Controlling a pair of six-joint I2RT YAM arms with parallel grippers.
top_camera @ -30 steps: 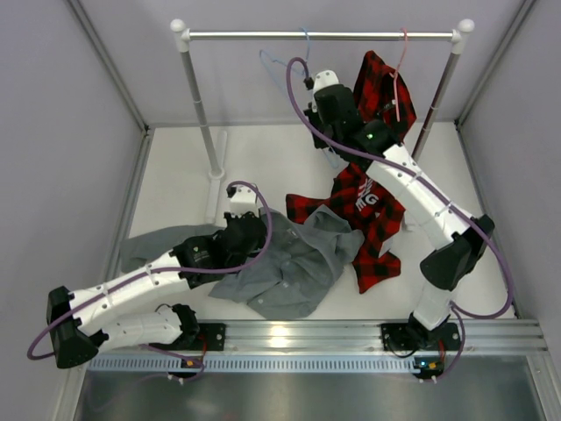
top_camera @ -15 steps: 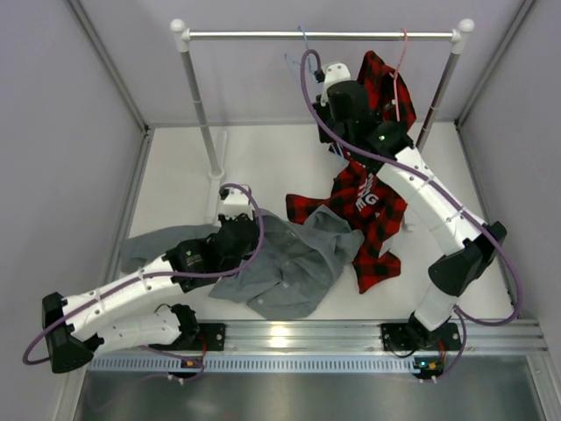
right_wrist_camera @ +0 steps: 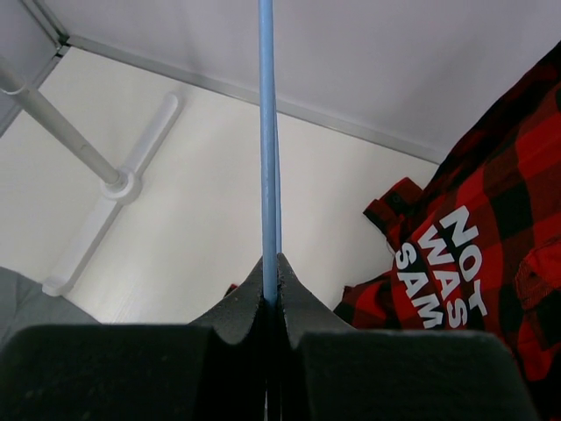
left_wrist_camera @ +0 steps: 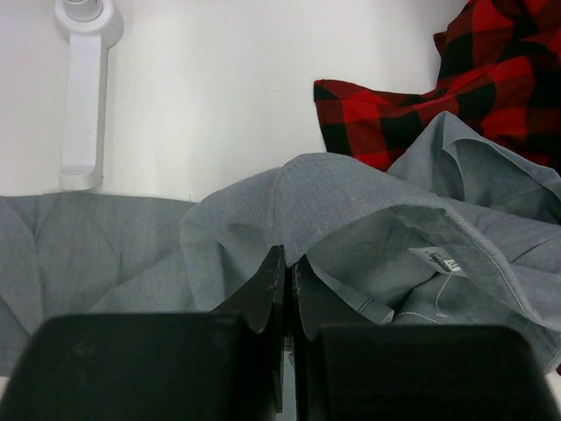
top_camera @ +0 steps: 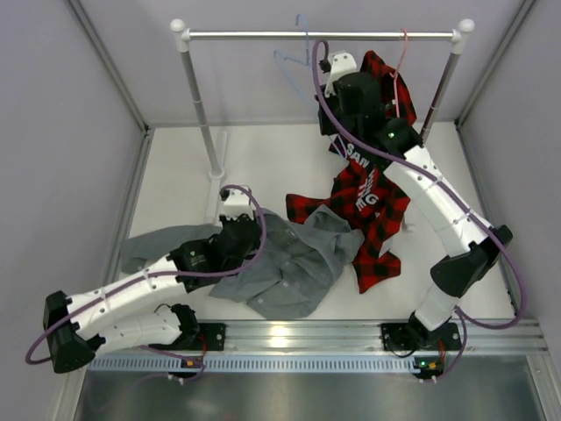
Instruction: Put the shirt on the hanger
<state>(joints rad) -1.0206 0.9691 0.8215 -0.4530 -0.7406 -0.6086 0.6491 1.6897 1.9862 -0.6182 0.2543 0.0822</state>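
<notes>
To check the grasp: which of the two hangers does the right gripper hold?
The light-blue wire hanger, pinched between the shut fingers of the right gripper. The pink hanger hangs on the rail, apart from it.

The plaid shirt (right_wrist_camera: 517,175) reads "NOT WAS SAM" in white; the grey shirt's (left_wrist_camera: 351,202) tag (left_wrist_camera: 436,260) is illegible.

The left pincer (left_wrist_camera: 282,263) stood pinched tight on a raised fold of the grey shirt (left_wrist_camera: 351,202), whose white label (left_wrist_camera: 436,260) showed at 4 o'clock. A red-and-black plaid shirt (left_wrist_camera: 456,79) lay at 2 o'clock, touching the grey one. A white rack foot (left_wrist_camera: 83,105) sat on the counter (left_wrist_camera: 219,96) at 11 o'clock.
</notes>
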